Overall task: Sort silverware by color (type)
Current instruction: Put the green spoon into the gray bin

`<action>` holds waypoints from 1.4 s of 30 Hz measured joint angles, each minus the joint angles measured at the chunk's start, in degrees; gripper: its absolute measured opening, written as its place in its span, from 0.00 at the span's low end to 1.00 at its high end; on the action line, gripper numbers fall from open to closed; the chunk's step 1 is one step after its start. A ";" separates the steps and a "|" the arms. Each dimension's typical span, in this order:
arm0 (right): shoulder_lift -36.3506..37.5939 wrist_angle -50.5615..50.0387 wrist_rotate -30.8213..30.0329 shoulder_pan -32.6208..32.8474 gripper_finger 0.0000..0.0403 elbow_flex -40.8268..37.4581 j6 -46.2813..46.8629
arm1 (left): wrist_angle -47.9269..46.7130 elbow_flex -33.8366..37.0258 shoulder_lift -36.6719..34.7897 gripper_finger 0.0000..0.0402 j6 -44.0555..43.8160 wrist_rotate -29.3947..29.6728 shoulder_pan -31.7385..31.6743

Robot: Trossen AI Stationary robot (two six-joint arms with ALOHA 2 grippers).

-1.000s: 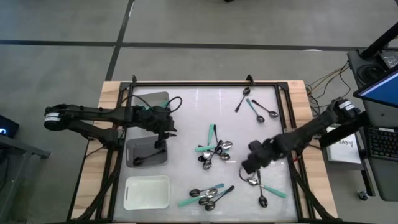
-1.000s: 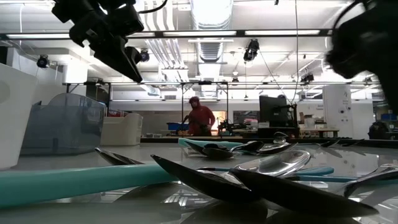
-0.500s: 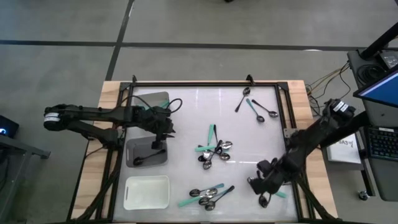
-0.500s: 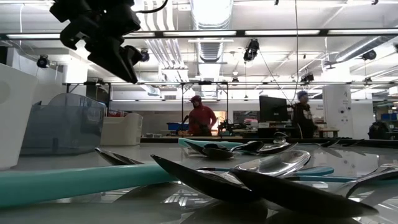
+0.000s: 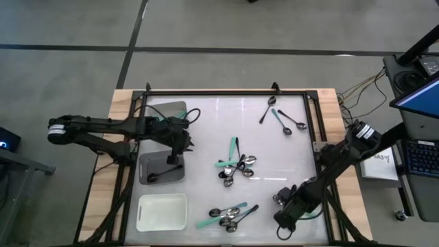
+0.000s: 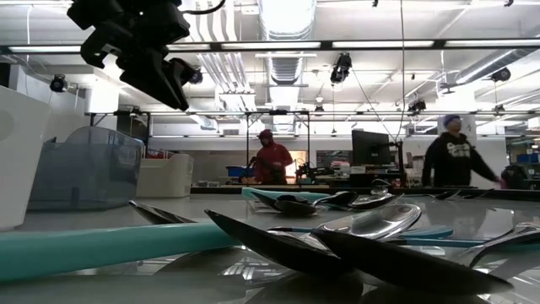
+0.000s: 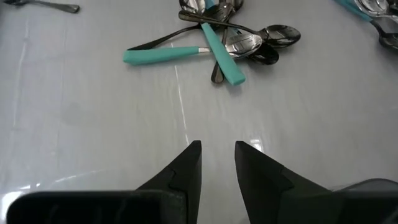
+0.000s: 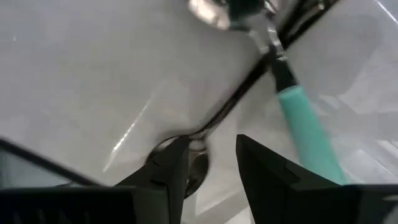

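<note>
My left gripper (image 5: pixel 181 146) hangs over the edge of the grey tray (image 5: pixel 152 171) on the left side of the table (image 5: pixel 206 144), its fingers (image 7: pixel 186 171) a narrow gap apart with nothing between them. Through its wrist camera I see bare table straight ahead and, farther on, the middle pile of spoons (image 7: pixel 227 38), where two teal handles cross over dark and silver ones. A black spoon (image 5: pixel 163 173) lies in the grey tray below that gripper, and a white tray (image 5: pixel 162 211) sits nearer, at the left corner. My right gripper (image 5: pixel 281 221) is low at the near right of the table, just beside the spoons lying there. Its fingers (image 8: pixel 168 171) stand apart, empty, either side of a shiny spoon bowl (image 8: pixel 196 163) on the table, with a teal handle (image 8: pixel 306 134) right next to it. From above, I count four groups of spoons: the middle pile (image 5: pixel 236 165), a near pile (image 5: pixel 230 215) with teal and black handles, a far right group (image 5: pixel 281 117), and the few by my right gripper (image 5: pixel 302 206). At table height, I see the left arm (image 6: pixel 139 46) up high, spoons (image 6: pixel 337 241) close in front, and two people (image 6: pixel 272 160) in the room beyond.
</note>
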State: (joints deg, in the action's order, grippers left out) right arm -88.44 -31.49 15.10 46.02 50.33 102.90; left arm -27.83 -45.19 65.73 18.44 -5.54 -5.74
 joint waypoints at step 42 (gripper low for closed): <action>-5.90 -14.16 -2.23 -0.10 0.31 3.16 -10.58 | 1.28 -0.02 0.07 0.20 -0.95 0.02 0.00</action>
State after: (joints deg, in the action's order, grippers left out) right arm -94.34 -45.65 12.87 45.92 53.49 92.32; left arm -26.55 -45.21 65.80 17.50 -5.52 -5.74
